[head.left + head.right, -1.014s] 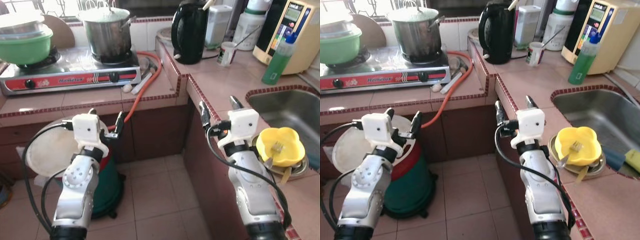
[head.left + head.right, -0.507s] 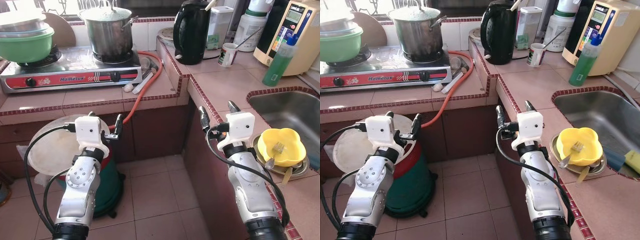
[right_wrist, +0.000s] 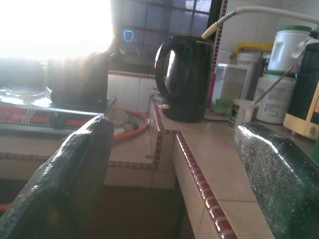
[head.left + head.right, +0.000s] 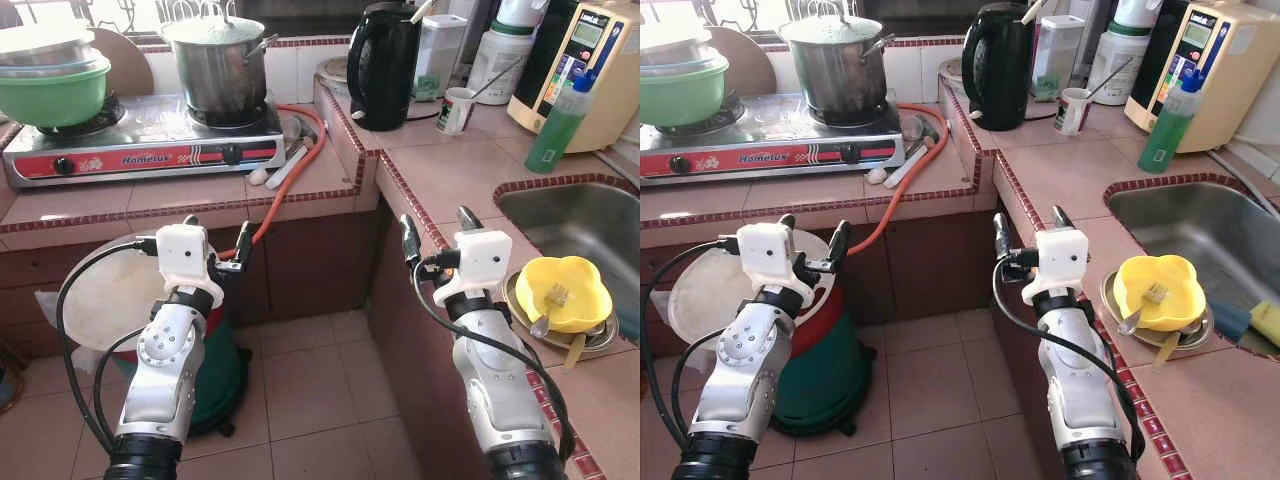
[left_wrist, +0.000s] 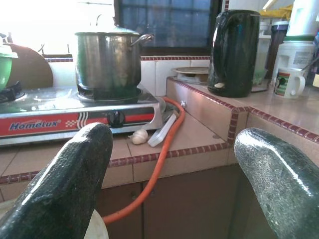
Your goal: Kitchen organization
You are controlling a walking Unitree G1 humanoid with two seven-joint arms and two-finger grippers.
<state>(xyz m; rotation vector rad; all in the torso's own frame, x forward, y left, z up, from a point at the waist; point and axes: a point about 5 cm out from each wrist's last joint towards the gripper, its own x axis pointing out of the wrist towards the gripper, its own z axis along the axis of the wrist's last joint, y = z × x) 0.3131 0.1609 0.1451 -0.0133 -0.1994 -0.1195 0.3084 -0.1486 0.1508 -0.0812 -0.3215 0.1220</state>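
Both arms are raised in front of a tiled kitchen counter (image 4: 450,165). My left gripper (image 4: 217,228) is open and empty, below the counter edge under the gas stove (image 4: 140,150). My right gripper (image 4: 436,220) is open and empty at the counter's corner edge, left of a yellow bowl (image 4: 560,290) that holds a fork and sits on a plate beside the sink (image 4: 590,220). In the left wrist view the open fingers (image 5: 65,184) frame a steel pot (image 5: 107,62) and an orange hose (image 5: 159,164). A black kettle (image 3: 185,74) stands ahead in the right wrist view.
A green bowl (image 4: 52,90) rests on the stove's left burner. A white mug (image 4: 457,108), a green bottle (image 4: 555,125) and jars stand at the counter's back. A green and red bin with a round white lid (image 4: 105,300) on top sits on the floor below the left arm.
The left arm has drifted slightly to the right and the right gripper sits a little lower. Both grippers stay open and empty.
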